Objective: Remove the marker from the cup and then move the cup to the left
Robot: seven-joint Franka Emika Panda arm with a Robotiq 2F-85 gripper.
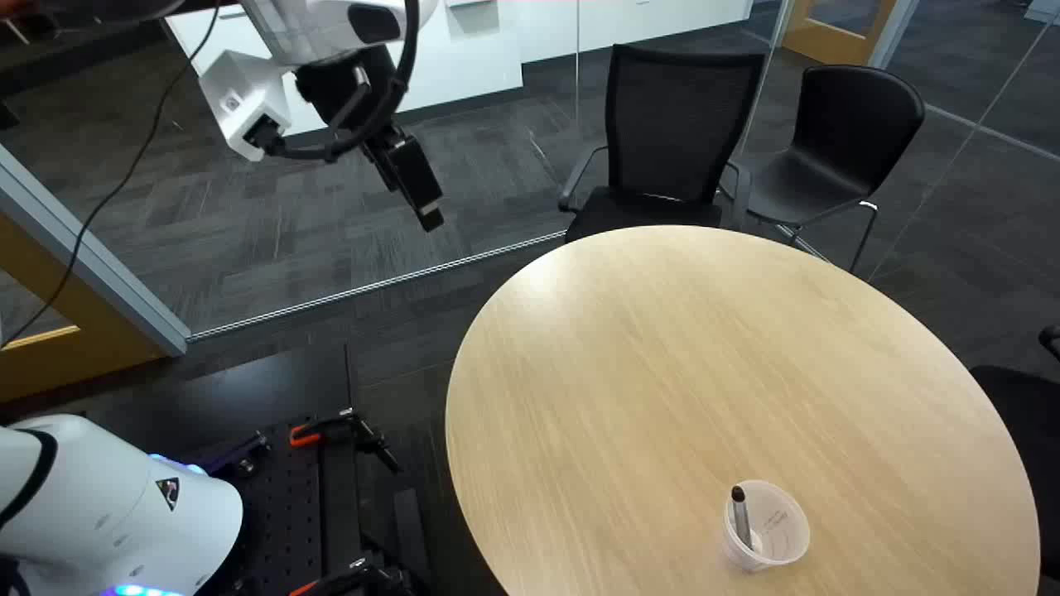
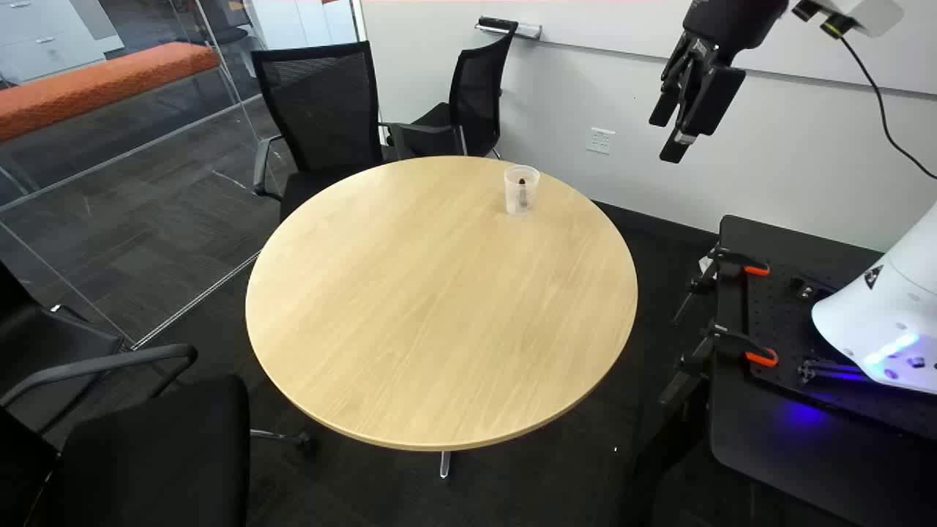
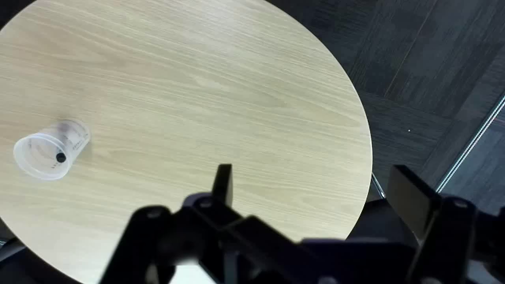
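The translucent whitish cup [image 1: 785, 530] stands upright on the round wooden table [image 1: 662, 372]; it also shows in an exterior view [image 2: 513, 203] and at the left of the wrist view [image 3: 73, 136]. The marker [image 1: 743, 520] leans inside the cup with its dark end up near the rim; that end shows as a black dot in the wrist view [image 3: 60, 157]. My gripper [image 3: 313, 171] is open with nothing between its fingers. It hangs in the air high above table height, well apart from the cup, and also shows in both exterior views [image 1: 429, 217] [image 2: 670, 139].
Black chairs [image 1: 683, 141] stand around the table's edge. A black stand [image 2: 790, 432] with orange-tipped clamps [image 2: 758, 356] carries the robot base [image 2: 889, 315] beside the table, with a gap between. A wall with a whiteboard [image 2: 629, 29] lies beyond the gripper.
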